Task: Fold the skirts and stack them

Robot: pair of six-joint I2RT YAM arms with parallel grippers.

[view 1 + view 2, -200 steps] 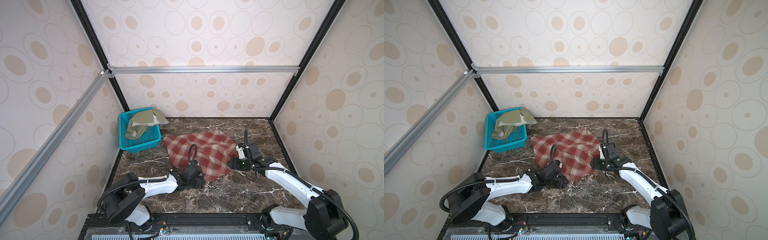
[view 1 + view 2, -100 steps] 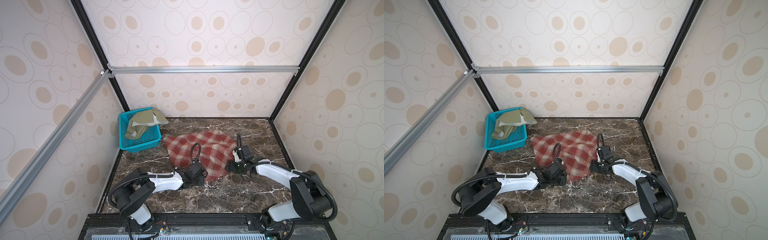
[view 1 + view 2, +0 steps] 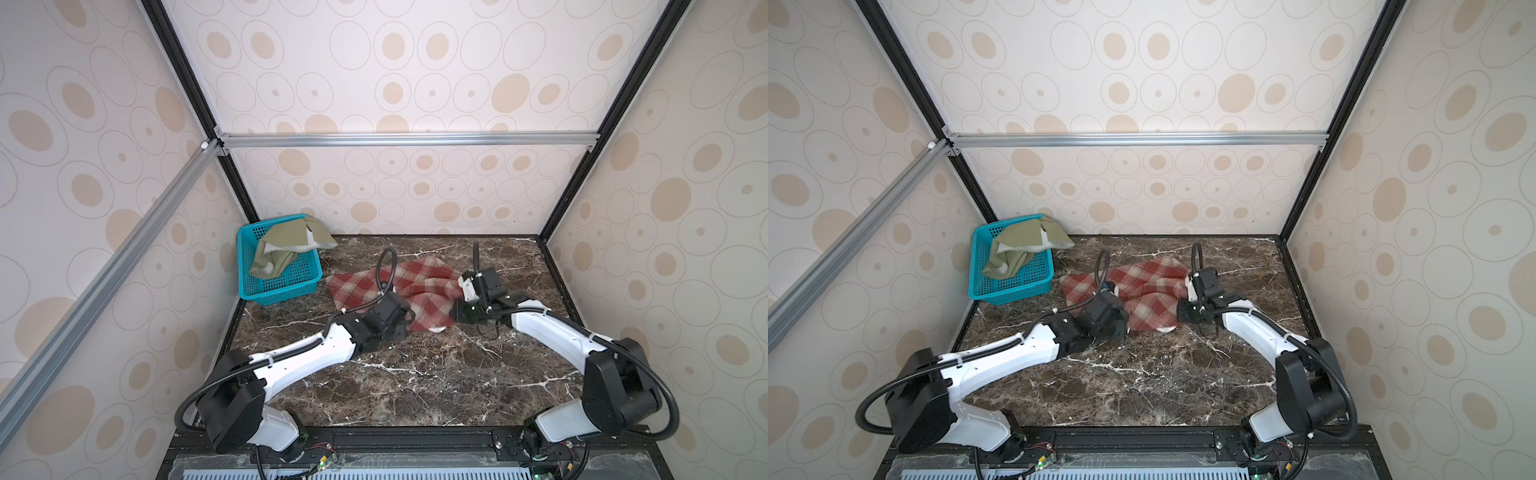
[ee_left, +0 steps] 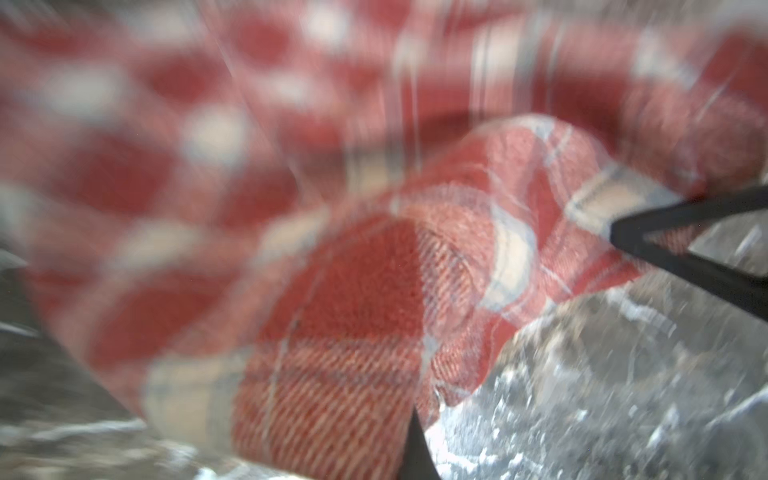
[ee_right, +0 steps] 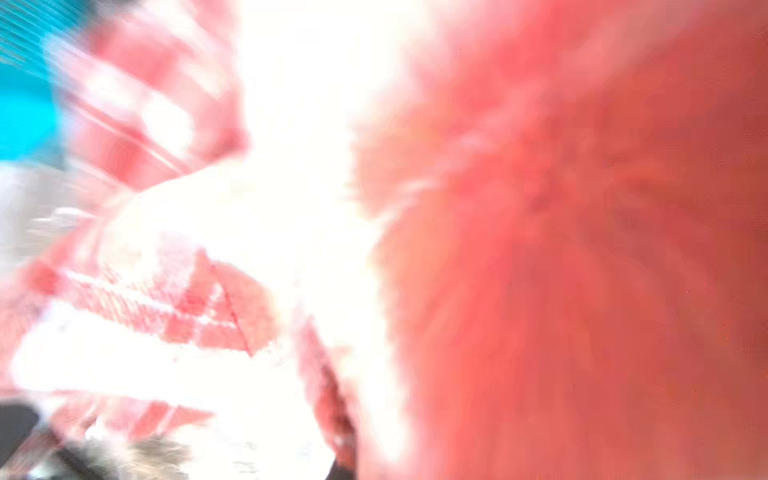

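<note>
The red-and-cream plaid skirt [image 3: 422, 286] [image 3: 1152, 291] lies bunched on the dark marble table, in both top views. My left gripper [image 3: 409, 321] [image 3: 1125, 323] is at its near edge and is shut on a fold of the plaid skirt [image 4: 353, 316]. The jaw tips [image 4: 415, 444] meet in the cloth. My right gripper [image 3: 456, 309] [image 3: 1180, 312] is at the skirt's right edge. It is shut on plaid cloth [image 5: 582, 249] that presses close to the lens. The olive-green skirt [image 3: 286, 249] [image 3: 1021, 249] hangs crumpled over the teal basket.
The teal perforated basket [image 3: 286, 289] [image 3: 1013, 293] stands in the back left corner against the wall. Patterned walls and black frame posts close in the table on three sides. Bare marble [image 3: 415, 374] stretches from the skirt toward the front rail.
Both grippers have shut on the plaid skirt's edges. The skirt, flat before, is now bunched and drawn up between them. The right wrist has shifted slightly toward the back.
</note>
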